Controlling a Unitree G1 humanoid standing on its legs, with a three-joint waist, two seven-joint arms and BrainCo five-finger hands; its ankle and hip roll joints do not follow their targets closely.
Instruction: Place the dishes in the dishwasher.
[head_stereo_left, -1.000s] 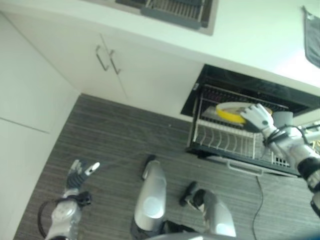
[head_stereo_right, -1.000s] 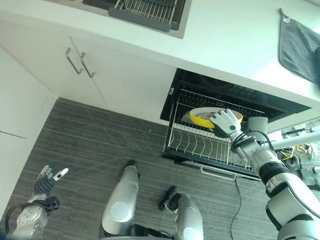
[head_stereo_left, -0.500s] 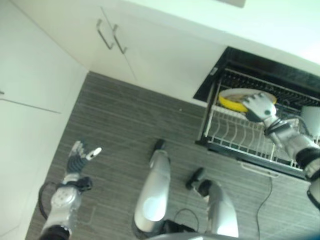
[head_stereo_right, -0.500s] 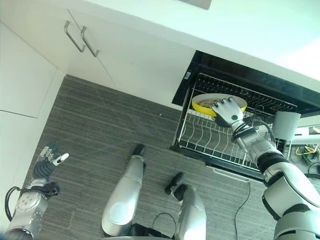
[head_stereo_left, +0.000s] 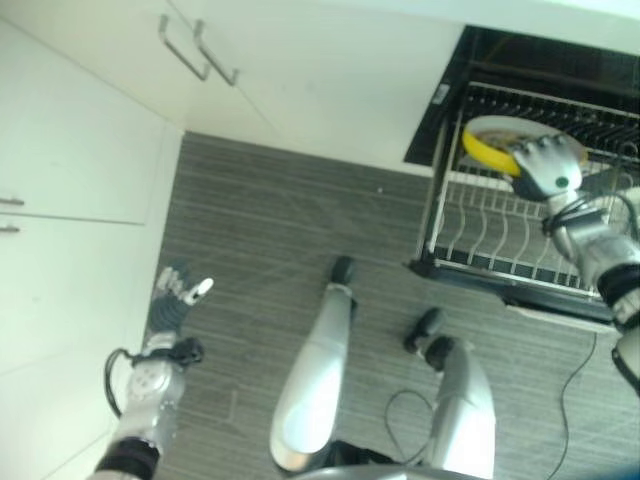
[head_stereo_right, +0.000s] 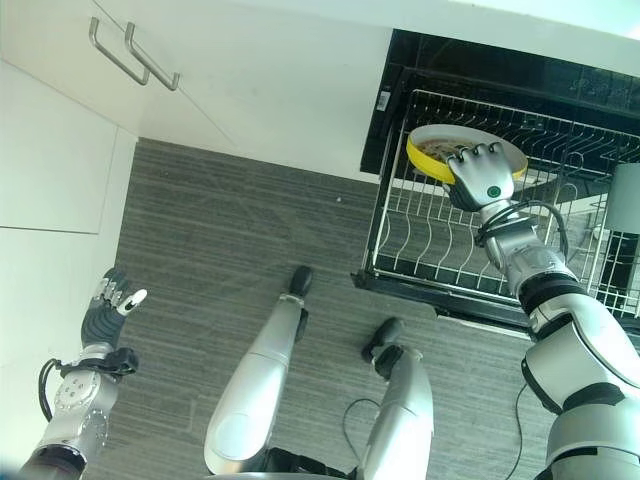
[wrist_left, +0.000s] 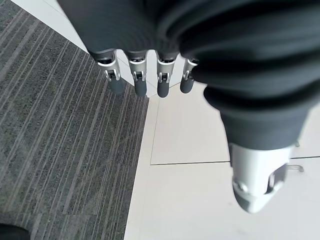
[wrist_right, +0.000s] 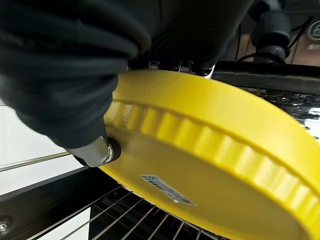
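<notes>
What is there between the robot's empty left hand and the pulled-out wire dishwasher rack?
In the eye views, the robot's own legs and feet over dark striped floor between the left hand and the rack.

Yellow dish (wrist_right: 210, 145) smooth glossy plastic, fluted rim; rack (head_stereo_right: 430, 245) white wire.

Camera view: shifted downward since a second ago; sink and worktop now out of frame, more floor (head_stereo_right: 230, 230) in sight.

Right hand (head_stereo_right: 482, 176): keeps its pinch on the yellow dish (head_stereo_right: 432, 152), now lowered toward the tines of the dishwasher rack (head_stereo_right: 440, 240), near the rack's back.

Yellow dish: less flat than before, pale inside facing the camera more.
</notes>
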